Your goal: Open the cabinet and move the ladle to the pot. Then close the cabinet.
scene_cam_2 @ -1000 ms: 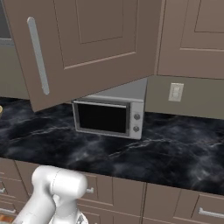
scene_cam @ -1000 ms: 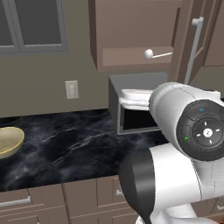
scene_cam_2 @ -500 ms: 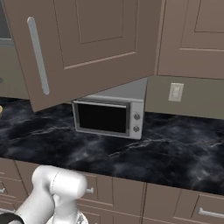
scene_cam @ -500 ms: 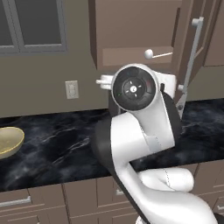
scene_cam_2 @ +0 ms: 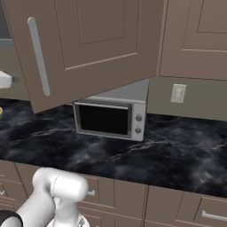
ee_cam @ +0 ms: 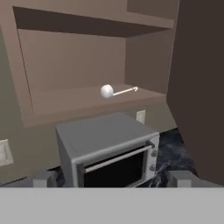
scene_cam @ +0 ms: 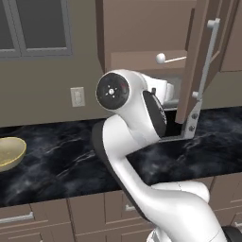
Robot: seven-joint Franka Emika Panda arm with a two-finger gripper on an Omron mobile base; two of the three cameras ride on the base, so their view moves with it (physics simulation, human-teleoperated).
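Above the dark counter (scene_cam: 56, 160), the raised arm aims its spread-apart claw (ee_cam: 111, 178) at the shelved ladle (ee_cam: 114, 91).

Cabinet (ee_cam: 83, 57): matt brown wood; bar handle (scene_cam: 206, 59) smooth silver metal. Ladle (ee_cam: 114, 91): whitish, smooth. Counter (scene_cam_2: 177, 150): glossy black marble; toaster oven (scene_cam_2: 111, 113) grey metal.

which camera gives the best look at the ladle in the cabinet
The hand view: the ladle lies whole on the open cabinet shelf, ball end and thin handle both clear, above the toaster oven. The left base view shows it smaller, at the shelf's front edge. In the right base view the open door covers the shelf.
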